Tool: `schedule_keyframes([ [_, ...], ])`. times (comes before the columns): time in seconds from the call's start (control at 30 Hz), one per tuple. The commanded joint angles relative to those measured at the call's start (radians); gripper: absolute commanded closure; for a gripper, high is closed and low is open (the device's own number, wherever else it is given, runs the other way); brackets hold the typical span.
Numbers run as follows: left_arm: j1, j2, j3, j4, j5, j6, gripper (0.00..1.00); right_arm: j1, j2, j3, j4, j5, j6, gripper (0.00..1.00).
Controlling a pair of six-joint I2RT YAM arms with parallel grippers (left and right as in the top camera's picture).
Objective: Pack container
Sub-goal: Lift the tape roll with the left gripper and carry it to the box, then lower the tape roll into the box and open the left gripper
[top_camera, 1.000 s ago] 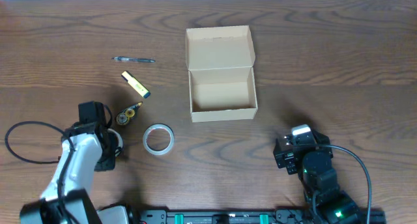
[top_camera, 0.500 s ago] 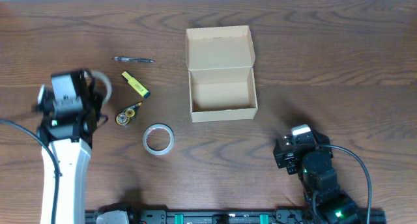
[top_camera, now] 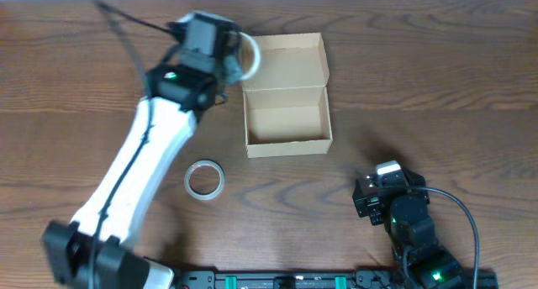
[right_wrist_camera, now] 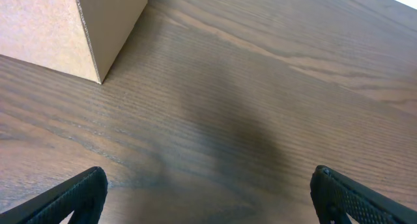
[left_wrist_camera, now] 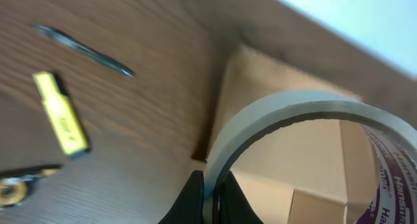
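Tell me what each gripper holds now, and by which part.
The left gripper holds a tape roll, its jaws pinching the wall of the ring. The right gripper holds nothing; its jaws are open.

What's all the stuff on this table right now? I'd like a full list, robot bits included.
cardboard box: 1, light tan, mid-table, flap lid open, inside bare
held tape roll: 1, pale beige, in the air at the box's left edge
loose tape roll: 1, clear-grey, flat on the table front-left of the box
pen: 1, dark, left of the box
highlighter: 1, yellow, beside the pen
small item: 1, black and yellow, cut off by the wrist view's edge, unclear what
table: 1, dark brown wood
left gripper: 1, black, shut on the held tape roll
right gripper: 1, black, open, empty, front-right of the box
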Motion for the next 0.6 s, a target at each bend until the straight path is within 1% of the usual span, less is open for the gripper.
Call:
schedule_keyframes([
  [0.0, -0.05, 0.06, 0.035, 0.004, 0.035, 0.024, 0.94, -0.006, -0.006, -0.008, 0.002, 0.009, 0.0, 0.01],
  [0.27, -0.143, 0.156, 0.035, 0.007, 0.09, 0.02, 0.94, -0.006, -0.006, -0.008, 0.002, 0.009, 0.0, 0.01],
  [0.57, -0.181, 0.196, 0.024, -0.018, 0.118, -0.014, 0.94, -0.006, -0.006, -0.008, 0.001, 0.009, 0.0, 0.01],
])
